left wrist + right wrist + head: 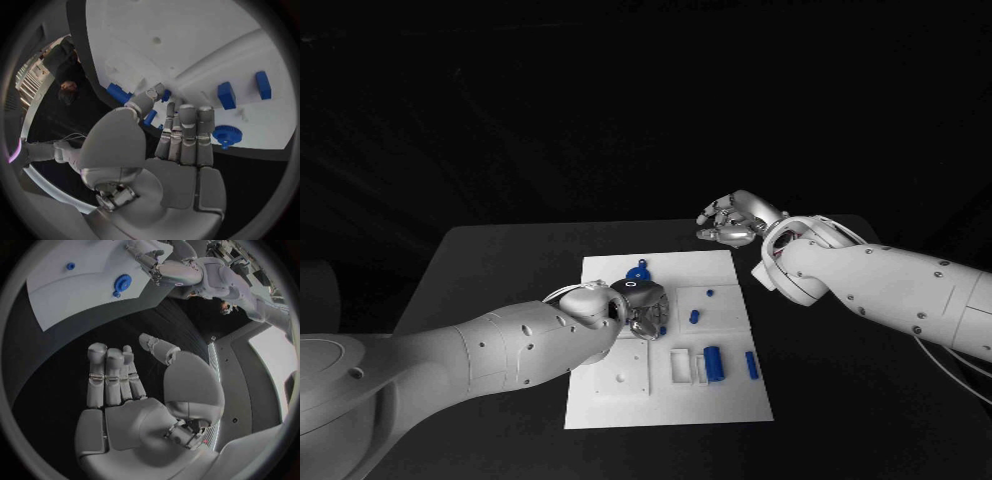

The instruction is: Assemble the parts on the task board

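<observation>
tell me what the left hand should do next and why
Probably move the left hand a little to the small blue parts near its fingertips and close on one. It rests on the task board with fingers apart and nothing held, while the right hand waits off the board, also empty. Other blue parts lie loose, so nothing looks assembled yet.

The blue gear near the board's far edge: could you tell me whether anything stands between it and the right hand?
Nothing visible does. The right hand hovers open over bare table beyond the board, and only table and plate lie between it and the gear. The left hand rests on the board's middle, to one side.
</observation>
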Controlling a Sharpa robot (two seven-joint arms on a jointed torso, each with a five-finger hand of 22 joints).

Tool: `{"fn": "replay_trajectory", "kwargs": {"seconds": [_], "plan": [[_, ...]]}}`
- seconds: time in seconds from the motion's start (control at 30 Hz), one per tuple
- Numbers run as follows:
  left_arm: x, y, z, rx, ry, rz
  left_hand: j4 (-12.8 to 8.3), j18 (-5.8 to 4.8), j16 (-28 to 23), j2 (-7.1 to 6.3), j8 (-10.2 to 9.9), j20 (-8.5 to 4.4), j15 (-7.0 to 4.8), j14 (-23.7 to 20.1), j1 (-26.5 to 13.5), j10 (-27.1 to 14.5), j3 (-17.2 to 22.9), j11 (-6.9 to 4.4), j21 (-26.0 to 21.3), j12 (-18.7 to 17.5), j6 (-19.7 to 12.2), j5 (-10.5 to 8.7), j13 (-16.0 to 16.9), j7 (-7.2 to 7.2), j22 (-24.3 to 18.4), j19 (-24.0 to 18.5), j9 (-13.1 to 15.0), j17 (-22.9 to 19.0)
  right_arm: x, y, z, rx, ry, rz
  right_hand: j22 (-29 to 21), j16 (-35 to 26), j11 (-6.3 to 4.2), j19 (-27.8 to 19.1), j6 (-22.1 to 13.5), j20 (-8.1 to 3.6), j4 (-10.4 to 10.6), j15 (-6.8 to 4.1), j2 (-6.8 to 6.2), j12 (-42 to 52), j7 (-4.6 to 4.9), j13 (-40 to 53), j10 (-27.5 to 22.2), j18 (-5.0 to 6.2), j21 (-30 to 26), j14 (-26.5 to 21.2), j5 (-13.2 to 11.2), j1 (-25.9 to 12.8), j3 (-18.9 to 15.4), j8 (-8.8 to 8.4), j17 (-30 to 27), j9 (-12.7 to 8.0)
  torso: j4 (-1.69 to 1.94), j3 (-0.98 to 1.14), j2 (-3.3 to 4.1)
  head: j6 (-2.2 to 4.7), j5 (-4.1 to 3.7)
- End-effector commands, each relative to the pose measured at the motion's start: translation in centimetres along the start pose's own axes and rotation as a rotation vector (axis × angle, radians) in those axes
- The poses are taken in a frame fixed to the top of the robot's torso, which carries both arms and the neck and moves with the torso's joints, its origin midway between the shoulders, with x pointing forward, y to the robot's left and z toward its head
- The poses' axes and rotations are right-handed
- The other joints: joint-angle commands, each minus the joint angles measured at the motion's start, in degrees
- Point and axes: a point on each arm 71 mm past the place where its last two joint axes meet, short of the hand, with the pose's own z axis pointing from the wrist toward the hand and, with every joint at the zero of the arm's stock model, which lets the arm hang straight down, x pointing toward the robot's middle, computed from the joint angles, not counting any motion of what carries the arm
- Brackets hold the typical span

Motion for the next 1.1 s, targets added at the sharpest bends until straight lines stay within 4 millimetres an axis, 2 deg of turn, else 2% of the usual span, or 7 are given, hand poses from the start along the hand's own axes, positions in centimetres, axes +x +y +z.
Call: {"fn": "replay_trajectory", "kwargs": {"seconds": [0.03,0.43,0.57,1.1], "plan": [[0.92,-0.12,0.02,0.002,0.036,0.005,-0.25,5.34,0.37,0.60,0.18,0.06,0.04,0.34,-0.09,0.29,-0.18,0.03,0.41,0.12,0.29,-0.04,0.06,0.11,0.39,-0.13,-0.16,0.09,0.11,0.19,0.00,-0.011,0.009,-0.001,0.07,-0.16,0.03,-0.09,0.12,0.20,-0.35,0.04,0.14,-0.29,0.41,-0.11,-0.03,3.95,-0.38,-0.33,0.30,-0.19,-0.09,-0.15,-0.07,-0.05,-0.01,0.04,0.00,0.04,0.01],[1.36,-0.76,0.29,0.009,0.057,0.002,-0.24,5.41,0.82,0.93,0.08,0.03,0.05,0.43,-0.21,0.58,-0.23,0.04,0.58,0.01,0.23,-0.12,-0.01,0.25,0.49,0.02,-0.41,0.23,0.18,0.29,0.02,-0.013,0.012,-0.001,0.10,-0.12,0.00,-0.04,0.24,0.19,-0.37,0.01,0.17,-0.26,0.37,-0.21,0.03,3.95,-0.40,-0.31,0.33,-0.16,-0.11,-0.07,-0.12,-0.02,-0.05,0.03,0.02,-0.16,-0.04],[1.43,-0.62,0.26,0.001,0.067,0.003,-0.31,5.50,1.25,1.20,0.16,-0.03,0.00,0.64,-0.21,0.85,-0.28,-0.01,0.83,-0.04,0.45,-0.25,-0.05,0.24,0.62,0.28,-0.53,0.36,0.16,0.29,0.02,-0.013,0.012,-0.001,0.11,-0.11,0.00,-0.03,0.25,0.18,-0.38,0.01,0.17,-0.25,0.37,-0.24,0.04,3.95,-0.40,-0.31,0.33,-0.15,-0.11,-0.06,-0.12,-0.02,-0.01,0.10,0.00,-0.15,-0.05],[1.58,-0.71,0.45,-0.011,0.091,0.019,-0.52,5.74,2.46,2.42,0.60,-0.20,-0.26,1.14,-0.17,2.09,-0.29,-0.28,1.48,0.01,1.52,-0.29,-0.06,-0.03,0.88,0.76,-0.88,0.64,0.16,0.39,0.04,-0.014,0.013,-0.002,0.13,-0.08,-0.02,-0.01,0.27,0.17,-0.42,-0.01,0.19,-0.23,0.35,-0.32,0.08,3.95,-0.42,-0.30,0.34,-0.11,-0.12,-0.03,-0.16,-0.01,0.01,0.02,0.01,-0.30,-0.11]]}}
